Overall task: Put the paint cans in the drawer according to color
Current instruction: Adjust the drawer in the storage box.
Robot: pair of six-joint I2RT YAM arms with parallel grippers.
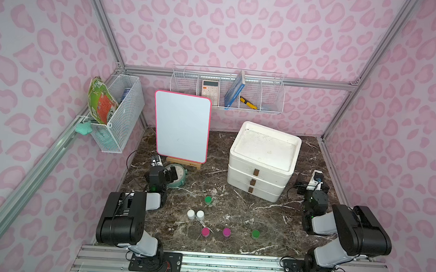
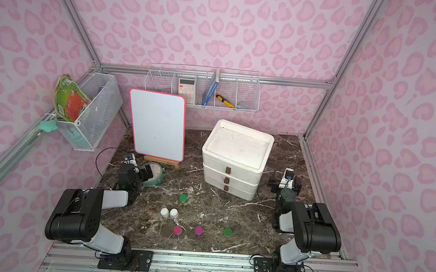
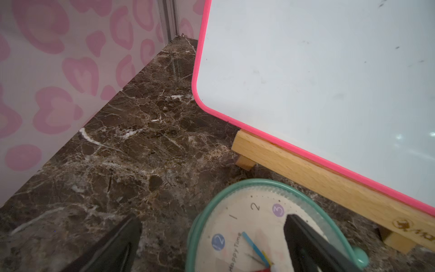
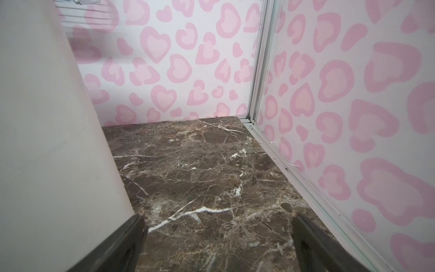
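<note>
The green paint cans (image 1: pixel 208 199), white paint cans (image 1: pixel 191 213) and pink paint cans (image 1: pixel 205 231) had coloured tops, one pink perhaps nearer magenta. The table (image 1: pixel 245 222) was brown marble, white-veined. The drawer (image 1: pixel 262 155) was white with brown tabs, and the walls (image 1: pixel 245 25) pink-blotched.

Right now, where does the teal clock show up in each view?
Top view: teal clock at the whiteboard's foot.
Top view: clock partly under the left pincer.
Left wrist: clock face beneath one pincer finger.
Right wrist: not in it.
Shared landmark: pink-rimmed whiteboard, absent only from the right wrist.

Six cans (image 1: pixel 200 214) stand upright near the worktop's front edge: green, white and pink pairs. The drawer (image 1: pixel 262 155) is fully shut, toward the back-right corner.
</note>
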